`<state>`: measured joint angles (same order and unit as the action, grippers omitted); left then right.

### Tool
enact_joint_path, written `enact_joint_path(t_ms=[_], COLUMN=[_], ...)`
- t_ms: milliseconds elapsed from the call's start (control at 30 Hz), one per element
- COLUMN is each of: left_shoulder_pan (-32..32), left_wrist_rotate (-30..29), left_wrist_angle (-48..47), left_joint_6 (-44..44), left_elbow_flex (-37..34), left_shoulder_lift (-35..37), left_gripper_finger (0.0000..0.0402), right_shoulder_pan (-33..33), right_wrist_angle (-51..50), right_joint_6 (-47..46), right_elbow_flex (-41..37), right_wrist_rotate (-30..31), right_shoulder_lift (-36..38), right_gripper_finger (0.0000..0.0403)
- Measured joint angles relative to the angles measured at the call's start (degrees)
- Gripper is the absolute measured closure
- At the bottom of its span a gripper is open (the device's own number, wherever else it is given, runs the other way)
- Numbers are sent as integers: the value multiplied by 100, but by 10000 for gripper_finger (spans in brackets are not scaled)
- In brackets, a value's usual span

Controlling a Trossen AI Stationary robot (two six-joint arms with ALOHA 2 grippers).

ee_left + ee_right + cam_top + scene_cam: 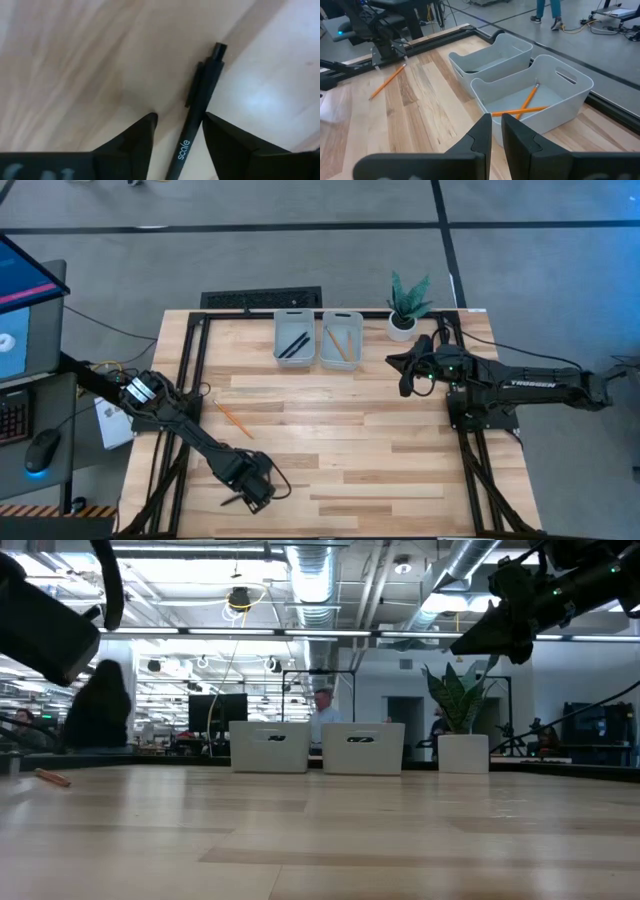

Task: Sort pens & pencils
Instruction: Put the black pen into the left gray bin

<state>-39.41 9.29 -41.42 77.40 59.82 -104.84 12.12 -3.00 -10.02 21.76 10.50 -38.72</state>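
Down at the counter's [330, 440] near edge, well away from the two grey trays [318, 338], the left end effector [179, 131] straddles a black pen [199, 107] lying flat, fingers spread, not gripping. Right end effector [496, 131] hovers beside the trays, clenched and empty; one pencil [234, 419] lies loose.

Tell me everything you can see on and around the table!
table: one, light wood, under everything.
trays: two, grey, side by side at the table's far edge.
pens in tray: two, black, in the left tray.
loose pen: one, black, on the table by the near edge.
pencils in tray: two, orange, crossed in the right tray.
loose pencil: one, orange, on the table's left side.
plant: one, green, white pot, beside the right tray.
people: a few, far behind the table.
left claw: open, straddling the loose pen.
right claw: empty, raised near the plant.
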Motion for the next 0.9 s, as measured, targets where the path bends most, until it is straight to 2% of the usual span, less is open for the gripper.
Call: enact_joint_path(t_ms=[367,533,667,900], left_shoulder_pan=[50,127,150,154], left_wrist_rotate=[19,139,143,90], left_wrist_angle=[-378,-687,-630,-515], left_joint_6=[111,297,481,460], left_elbow_flex=[-25,-30,-38,-49], left_shoulder_lift=[-9,-15,-17,-20], left_gripper_finger=[334,366,371,347], right_shoulder_pan=[0,0,0,2], right_wrist_angle=[-1,-1,-2,-2], right_joint_6=[7,9,7,9], right_elbow_flex=[0,0,0,0], right_wrist_rotate=[0,0,0,0], right_shoulder_lift=[0,0,0,0], right_gripper_finger=[337,337,337,337])
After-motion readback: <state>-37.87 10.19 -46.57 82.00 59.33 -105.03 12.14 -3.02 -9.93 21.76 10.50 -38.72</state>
